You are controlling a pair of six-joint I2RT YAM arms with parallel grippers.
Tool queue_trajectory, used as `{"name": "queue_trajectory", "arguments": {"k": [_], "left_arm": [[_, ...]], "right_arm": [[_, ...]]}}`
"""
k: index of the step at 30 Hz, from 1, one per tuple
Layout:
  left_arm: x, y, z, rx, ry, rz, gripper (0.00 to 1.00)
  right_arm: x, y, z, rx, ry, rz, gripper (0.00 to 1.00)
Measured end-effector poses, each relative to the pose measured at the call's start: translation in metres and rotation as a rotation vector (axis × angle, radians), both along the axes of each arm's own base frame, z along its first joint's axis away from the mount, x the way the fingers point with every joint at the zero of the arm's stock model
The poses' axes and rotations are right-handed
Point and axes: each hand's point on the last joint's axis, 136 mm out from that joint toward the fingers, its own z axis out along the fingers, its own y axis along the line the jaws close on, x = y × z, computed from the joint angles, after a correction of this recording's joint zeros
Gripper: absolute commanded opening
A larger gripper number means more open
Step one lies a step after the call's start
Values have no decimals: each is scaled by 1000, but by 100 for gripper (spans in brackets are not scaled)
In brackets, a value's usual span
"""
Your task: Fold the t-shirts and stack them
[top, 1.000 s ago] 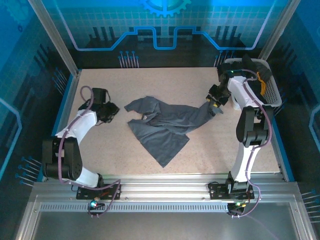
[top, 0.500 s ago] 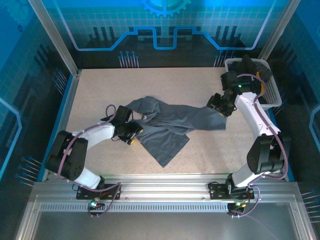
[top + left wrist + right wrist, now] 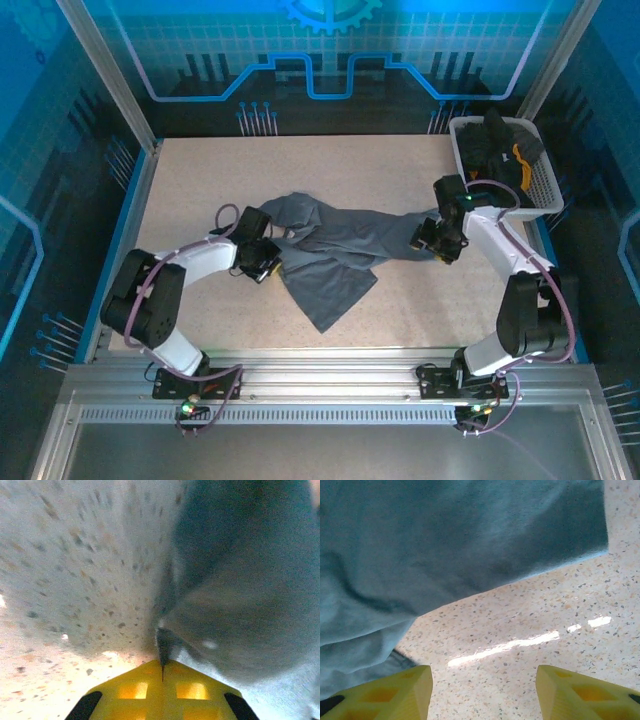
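As the right tool (image 3: 438, 244) opened beside the grey t-shirt (image 3: 335, 250), the left tool (image 3: 264, 266) clamped its left edge. Flattening could begin.

From above, my left claw (image 3: 262, 262) sits at the edge of the grey t-shirt (image 3: 330, 250), its fingers too small to make out. My left wrist view is blurred, and the cloth runs off its right edge. On the right wrist view, the top and left edges cut off the shirt and the bottom edge cuts off the fingers of my right claw (image 3: 482, 682). The black shirts (image 3: 495, 140) lie heaped in the basket (image 3: 545, 190); I can't count them
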Motion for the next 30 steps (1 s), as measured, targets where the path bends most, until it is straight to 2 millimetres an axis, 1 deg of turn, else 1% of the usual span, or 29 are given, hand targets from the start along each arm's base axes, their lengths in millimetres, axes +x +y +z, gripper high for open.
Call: {"name": "queue_trajectory", "arguments": {"k": [1,4,6,7,9,11,14,15,16,18,19,20,22,23,25,26,28,30], "left_arm": [[2,8,7,-4,-25,20,0],[5,46,30,-15,-104,117,0],[4,68,38,-10,-140,166,0],[3,74,40,-10,-149,179,0],[1,80,41,-12,-153,179,0],[0,78,41,-21,-153,166,0],[0,75,42,-28,-156,145,0],[0,75,43,-31,-157,144,0],[0,75,43,-32,-157,143,0],[0,73,43,-39,-158,139,0],[1,73,44,-42,-160,137,0],[1,72,45,-44,-163,136,0],[4,72,50,-47,-173,135,0],[8,72,55,-48,-184,135,0],[19,71,73,-51,-220,136,0],[26,72,83,-50,-244,137,0],[39,74,107,-42,-300,146,0],[48,78,130,-28,-358,161,0]], "right_arm": [[2,-2,-3,-1,6,-8,60],[9,-8,-16,-14,22,-24,61],[12,-11,-30,-34,51,-18,61],[13,-12,-36,-41,69,-11,61],[14,-15,-51,-64,113,2,62],[14,-17,-64,-80,151,10,62],[9,-17,-75,-84,189,16,61],[7,-17,-77,-84,192,16,55],[6,-17,-78,-83,195,13,44],[6,-17,-81,-82,195,15,14],[7,-16,-82,-81,193,16,5],[9,-15,-82,-74,190,18,0],[16,-13,-77,-74,170,21,0],[23,-11,-72,-73,148,27,0],[37,-8,-55,-72,90,33,0],[44,-6,-42,-72,56,35,0],[58,-4,-8,-65,-30,29,0],[69,-2,32,-54,-125,19,0]]}}
